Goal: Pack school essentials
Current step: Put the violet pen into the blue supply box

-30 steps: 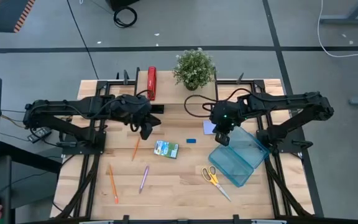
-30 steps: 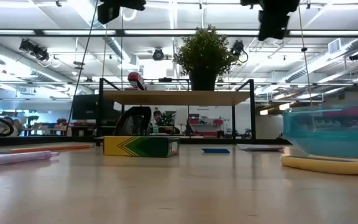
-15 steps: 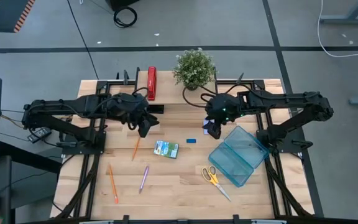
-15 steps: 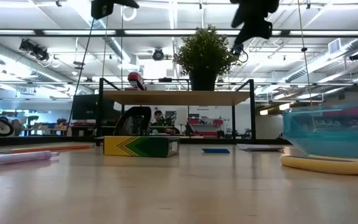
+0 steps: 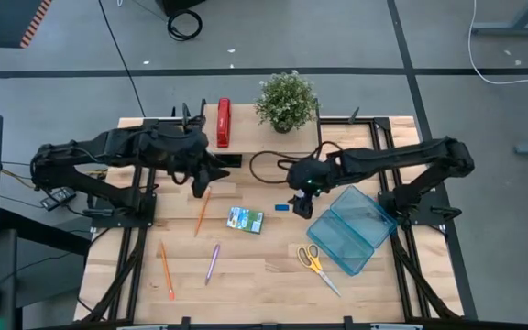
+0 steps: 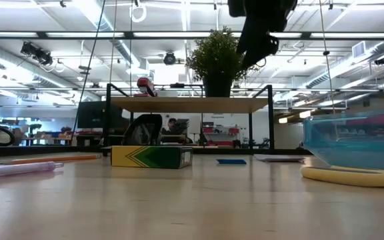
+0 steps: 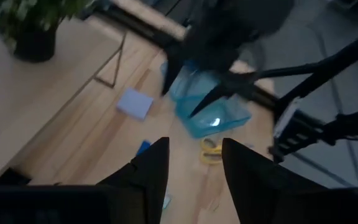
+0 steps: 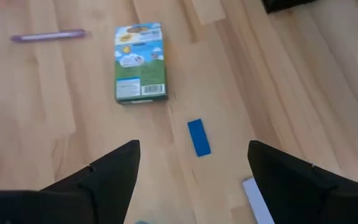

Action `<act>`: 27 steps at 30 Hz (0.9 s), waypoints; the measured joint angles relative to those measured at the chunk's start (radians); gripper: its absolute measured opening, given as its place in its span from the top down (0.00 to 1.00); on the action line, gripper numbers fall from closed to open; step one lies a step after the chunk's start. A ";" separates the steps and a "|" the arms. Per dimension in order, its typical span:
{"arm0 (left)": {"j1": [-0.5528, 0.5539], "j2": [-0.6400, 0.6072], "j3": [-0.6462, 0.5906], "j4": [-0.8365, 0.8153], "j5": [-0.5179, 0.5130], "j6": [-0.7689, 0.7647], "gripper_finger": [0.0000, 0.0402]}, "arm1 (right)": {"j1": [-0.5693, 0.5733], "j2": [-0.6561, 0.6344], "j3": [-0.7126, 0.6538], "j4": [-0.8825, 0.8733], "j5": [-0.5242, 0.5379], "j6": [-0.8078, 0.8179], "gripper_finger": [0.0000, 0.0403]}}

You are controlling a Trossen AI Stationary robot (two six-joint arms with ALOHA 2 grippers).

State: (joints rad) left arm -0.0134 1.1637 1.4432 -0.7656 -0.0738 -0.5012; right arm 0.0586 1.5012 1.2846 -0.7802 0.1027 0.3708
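Observation:
My right gripper point(image 5: 302, 202) hangs open above the table's middle, its fingers wide on either side of the tiny blue eraser point(image 8: 198, 137) below, well clear of it. My left gripper point(image 7: 194, 174) is open and raised over the far left. Flat on the wood lie the green-blue printed packet point(image 5: 245, 219), two orange pencils point(image 5: 201, 213) point(image 5: 166, 270), the purple pen point(image 5: 213, 262) and the yellow-handled scissors point(image 5: 317, 266). The lavender sticky-note pad point(image 7: 135, 102) lies beside the case; my right arm hides it in the high view.
The translucent blue hinged case point(image 5: 351, 228) lies open at the right. A potted plant point(image 5: 287, 99) and a red stapler point(image 5: 224, 122) stand on the far shelf. Bare wood shows along the near edge.
My right gripper has gone toward the table's left and sunk a little, from over the case's edge to above the eraser. My left gripper has risen and drawn back toward the far left, leaving the low view.

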 joint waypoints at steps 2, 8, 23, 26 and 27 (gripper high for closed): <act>-0.014 0.000 0.034 0.010 0.002 0.021 0.60 | 0.003 0.014 0.000 0.005 0.002 0.042 0.24; -0.048 0.000 0.130 0.048 -0.015 0.113 0.62 | 0.011 0.039 0.000 0.012 0.015 0.121 0.24; -0.104 0.010 0.183 -0.142 -0.019 0.140 0.66 | 0.015 0.094 0.000 0.152 0.038 0.140 0.24; -0.143 0.011 0.182 -0.185 -0.022 0.130 0.67 | 0.013 0.097 0.000 0.155 0.043 0.128 0.24; -0.153 0.010 0.184 -0.214 -0.036 0.128 0.68 | 0.013 0.097 0.000 0.156 0.041 0.122 0.24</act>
State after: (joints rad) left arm -0.1667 1.1734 1.6268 -0.9798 -0.1098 -0.3727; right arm 0.0719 1.5986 1.2846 -0.6237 0.1440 0.4927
